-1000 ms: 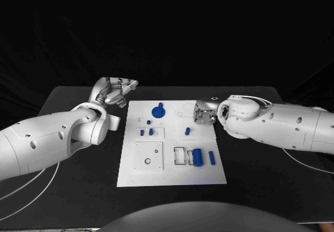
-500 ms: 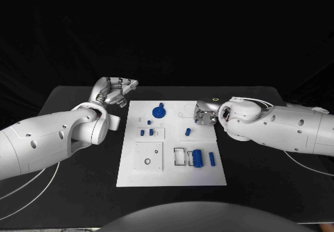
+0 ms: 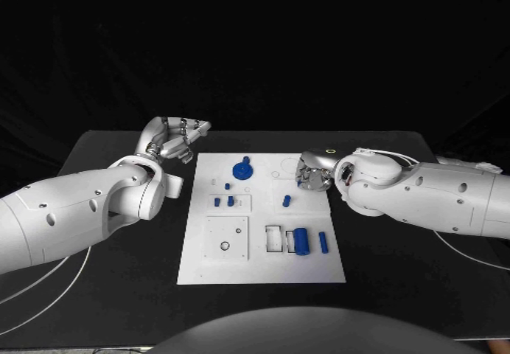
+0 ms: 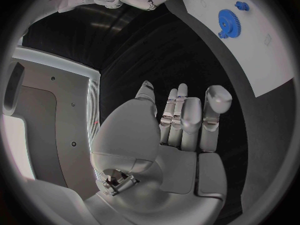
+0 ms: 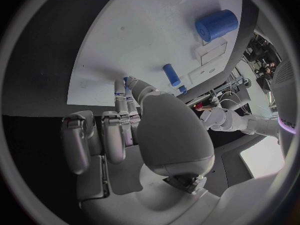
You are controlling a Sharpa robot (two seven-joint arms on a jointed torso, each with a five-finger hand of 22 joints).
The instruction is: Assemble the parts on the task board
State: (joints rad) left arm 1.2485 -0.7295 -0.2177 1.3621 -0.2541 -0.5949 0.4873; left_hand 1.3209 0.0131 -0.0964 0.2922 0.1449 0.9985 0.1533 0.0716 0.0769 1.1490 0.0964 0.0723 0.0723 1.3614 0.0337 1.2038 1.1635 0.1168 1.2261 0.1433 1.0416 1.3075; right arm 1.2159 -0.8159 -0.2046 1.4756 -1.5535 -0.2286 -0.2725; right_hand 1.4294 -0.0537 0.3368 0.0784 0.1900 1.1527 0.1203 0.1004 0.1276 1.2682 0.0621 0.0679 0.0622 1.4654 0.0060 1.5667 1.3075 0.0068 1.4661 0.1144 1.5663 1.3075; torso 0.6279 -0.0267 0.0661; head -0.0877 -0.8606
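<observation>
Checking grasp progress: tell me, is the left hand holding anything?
No: the left hand is empty, fingers extended together over bare table, beside the task board.

One white board (image 3: 262,254). One blue gear (image 3: 243,172). One thick blue cylinder (image 3: 302,240). One slimmer blue rod (image 3: 323,242) beside it. Four short blue pegs (image 3: 286,200) at mid-board. Two silver hands: left (image 3: 173,140), right (image 3: 314,173).

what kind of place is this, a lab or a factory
Most likely a robotics lab test bench: a black table against a dark backdrop, a white task board with small blue parts such as a gear, and two white arms working over it.
</observation>
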